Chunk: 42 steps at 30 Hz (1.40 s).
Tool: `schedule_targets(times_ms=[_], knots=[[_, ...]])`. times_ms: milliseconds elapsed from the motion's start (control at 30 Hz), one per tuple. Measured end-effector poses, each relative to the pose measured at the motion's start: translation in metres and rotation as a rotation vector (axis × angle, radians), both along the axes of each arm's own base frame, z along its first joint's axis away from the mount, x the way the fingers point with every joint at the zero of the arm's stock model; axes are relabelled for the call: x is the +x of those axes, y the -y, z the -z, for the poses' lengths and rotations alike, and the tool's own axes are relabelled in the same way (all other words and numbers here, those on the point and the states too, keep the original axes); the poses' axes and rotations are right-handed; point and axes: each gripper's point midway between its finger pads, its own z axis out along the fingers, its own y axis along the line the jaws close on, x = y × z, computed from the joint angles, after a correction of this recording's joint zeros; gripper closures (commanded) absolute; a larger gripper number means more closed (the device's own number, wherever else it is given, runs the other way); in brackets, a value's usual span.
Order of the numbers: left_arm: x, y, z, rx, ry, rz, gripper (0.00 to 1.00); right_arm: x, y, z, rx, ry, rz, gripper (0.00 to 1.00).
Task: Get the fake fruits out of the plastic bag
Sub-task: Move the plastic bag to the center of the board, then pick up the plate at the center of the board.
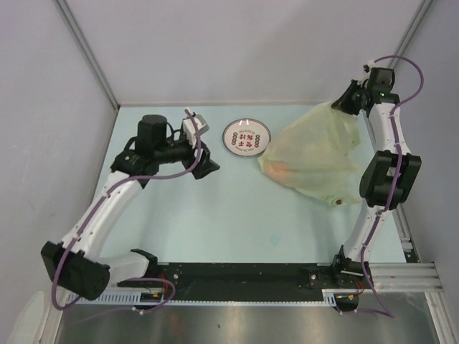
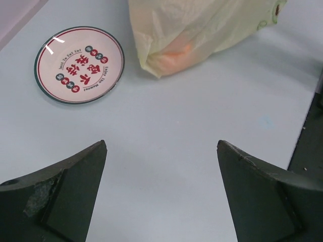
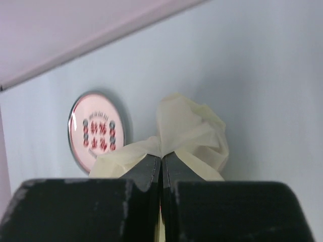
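The right hand (image 3: 161,157) pinches the top of the bag (image 1: 315,154), which looks soft and slippery; the left hand (image 2: 161,146) is wide apart.

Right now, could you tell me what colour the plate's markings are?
Red on the white plate, clearest from the left wrist.

The bag (image 1: 315,154) is thin, crinkled, translucent pale-yellow plastic film; an orange tint shows through. The plate (image 2: 108,53) is smooth and glossy, catching light at its rim. The worktop (image 1: 215,215) is smooth, matt pale blue, with a ribbed bare-metal rail (image 1: 409,276) at its near right corner. The left gripper (image 2: 161,146) has matt black fingers (image 2: 75,191), one scuffed pale.
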Motion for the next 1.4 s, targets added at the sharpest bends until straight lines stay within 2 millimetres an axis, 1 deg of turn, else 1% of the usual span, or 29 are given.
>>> schedule_targets(times_ms=[33,67,133,167,200,233,267,300,333,367,400,433,467,533,600,633,700,733,767,833,900,1000,1100,1167,1233,1300,1400], knots=[[0.012,0.003,0.006,-0.003,-0.017,-0.022,0.05,0.015,0.012,-0.003,-0.011,0.026,0.019,1.0],[0.021,0.006,0.01,-0.004,-0.034,-0.042,0.05,0.023,0.018,-0.003,-0.018,0.036,0.03,1.0],[0.045,0.011,0.022,-0.01,-0.088,-0.103,0.07,0.038,0.035,-0.002,-0.036,0.059,0.054,1.0],[0.059,0.015,0.028,-0.017,-0.118,-0.142,0.08,0.043,0.04,0.001,-0.042,0.063,0.062,0.96],[0.074,0.018,0.034,-0.024,-0.152,-0.184,0.08,0.046,0.044,0.006,-0.046,0.061,0.067,0.89],[0.089,0.021,0.042,-0.034,-0.192,-0.228,0.09,0.046,0.046,0.01,-0.047,0.054,0.068,0.78],[0.104,0.025,0.048,-0.046,-0.227,-0.272,0.11,0.047,0.046,0.015,-0.046,0.044,0.067,0.48],[0.116,0.027,0.054,-0.054,-0.254,-0.306,0.12,0.047,0.046,0.018,-0.045,0.039,0.065,0.3],[0.131,0.03,0.063,-0.063,-0.29,-0.356,0.12,0.046,0.046,0.023,-0.045,0.033,0.062,0.18],[0.146,0.033,0.073,-0.071,-0.322,-0.402,0.18,0.044,0.046,0.027,-0.051,0.026,0.051,0.03],[0.159,0.035,0.085,-0.075,-0.356,-0.449,0.22,0.043,0.047,0.029,-0.051,0.022,0.05,0.0],[0.17,0.037,0.1,-0.076,-0.396,-0.492,0.25,0.042,0.047,0.033,-0.051,0.017,0.048,0.0],[0.178,0.038,0.111,-0.078,-0.427,-0.517,0.3,0.041,0.048,0.035,-0.053,0.014,0.046,0.0],[0.198,0.042,0.144,-0.073,-0.498,-0.592,0.37,0.034,0.054,0.038,-0.055,0.003,0.051,0.0],[0.208,0.042,0.171,-0.061,-0.561,-0.655,0.4,0.024,0.064,0.036,-0.057,-0.007,0.069,0.0],[0.214,0.042,0.185,-0.058,-0.589,-0.69,0.4,0.016,0.071,0.031,-0.065,-0.005,0.082,0.0],[0.219,0.042,0.202,-0.055,-0.629,-0.733,0.43,0.002,0.076,0.02,-0.075,-0.001,0.096,0.0],[0.223,0.042,0.21,-0.059,-0.649,-0.758,0.44,-0.006,0.079,0.012,-0.081,0.01,0.104,0.0],[0.225,0.042,0.216,-0.066,-0.669,-0.777,0.47,-0.017,0.08,0.0,-0.087,0.028,0.111,0.0],[0.23,0.043,0.223,-0.084,-0.698,-0.804,0.49,-0.036,0.075,-0.024,-0.1,0.063,0.11,0.0],[0.233,0.045,0.227,-0.105,-0.719,-0.822,0.5,-0.056,0.062,-0.046,-0.113,0.108,0.092,0.0],[0.238,0.05,0.229,-0.15,-0.753,-0.843,0.54,-0.073,0.047,-0.062,-0.122,0.144,0.065,0.0],[0.24,0.052,0.23,-0.191,-0.788,-0.862,0.55,-0.084,0.033,-0.064,-0.126,0.148,0.024,0.0],[0.242,0.053,0.231,-0.218,-0.813,-0.868,0.55,-0.086,0.026,-0.059,-0.126,0.136,0.002,0.0],[0.243,0.056,0.229,-0.249,-0.837,-0.865,0.53,-0.089,0.022,-0.052,-0.127,0.114,-0.013,0.0],[0.241,0.057,0.231,-0.271,-0.86,-0.863,0.53,-0.092,0.02,-0.048,-0.129,0.102,-0.021,0.0],[0.236,0.061,0.235,-0.294,-0.908,-0.858,0.6,-0.093,0.02,-0.042,-0.127,0.088,-0.022,0.0]])
